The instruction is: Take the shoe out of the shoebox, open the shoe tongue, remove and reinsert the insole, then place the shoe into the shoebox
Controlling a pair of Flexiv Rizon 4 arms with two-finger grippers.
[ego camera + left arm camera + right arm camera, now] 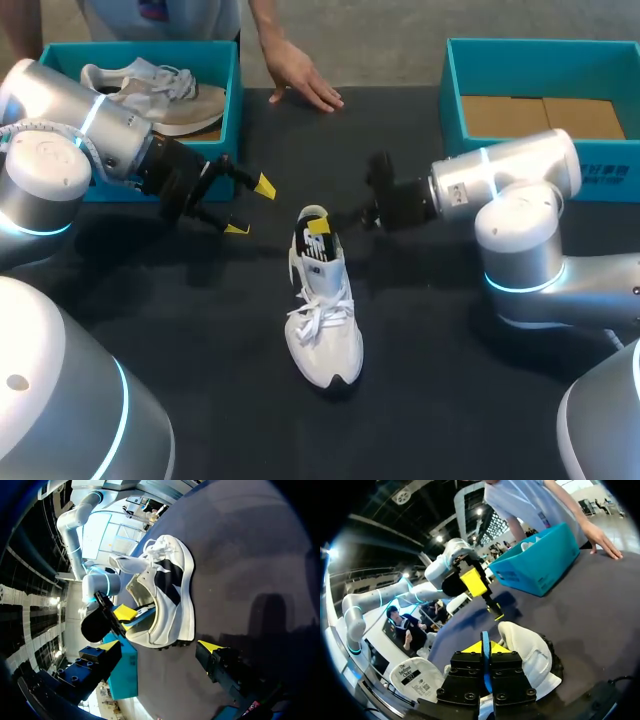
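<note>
Sneaker (322,310) is out of the box, lying on the table (200,330). Right gripper (485,647) sits at the heel opening, fingers pinching a thin blue strip (485,672), probably the insole. Left gripper (251,207) is spread and empty. Reinserting and reboxing remain.

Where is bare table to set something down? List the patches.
Free: black table between the white lace-up sneaker and the right arm's base; also left of its toe, clear of the left gripper. Crowded: the heel, where the right gripper sits; a hand lies by the left teal box.
</note>
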